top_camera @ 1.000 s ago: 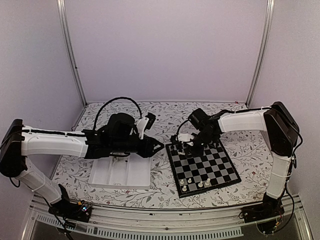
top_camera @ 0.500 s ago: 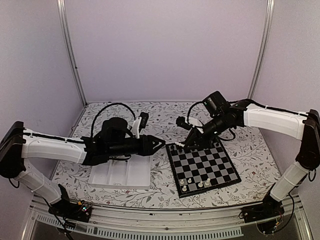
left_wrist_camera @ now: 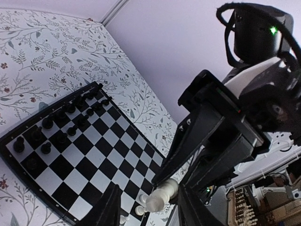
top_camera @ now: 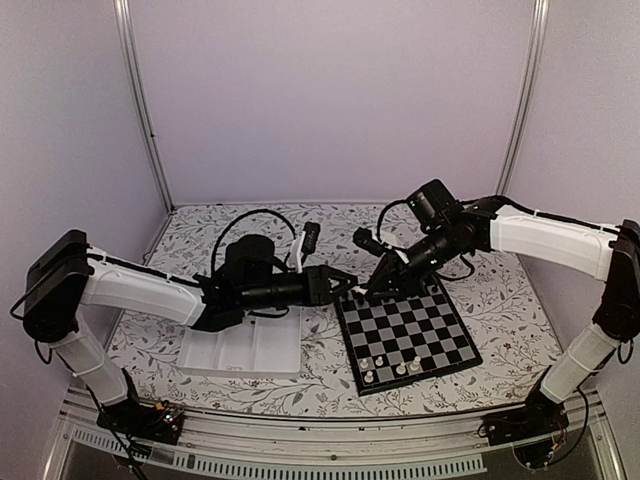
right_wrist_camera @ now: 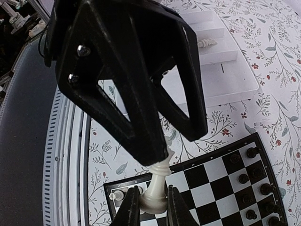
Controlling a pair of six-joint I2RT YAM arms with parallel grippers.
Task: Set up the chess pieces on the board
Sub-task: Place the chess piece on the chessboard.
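Cream-white tall chess piece (right_wrist_camera: 157,186) sits clamped by its base in our right gripper (right_wrist_camera: 151,203), over the far-left corner of the black-and-grey checked board (top_camera: 420,325). Our left gripper's (left_wrist_camera: 148,200) jaws stand apart, flanking it.

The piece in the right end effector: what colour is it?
Cream-white piece; best seen in right wrist view.
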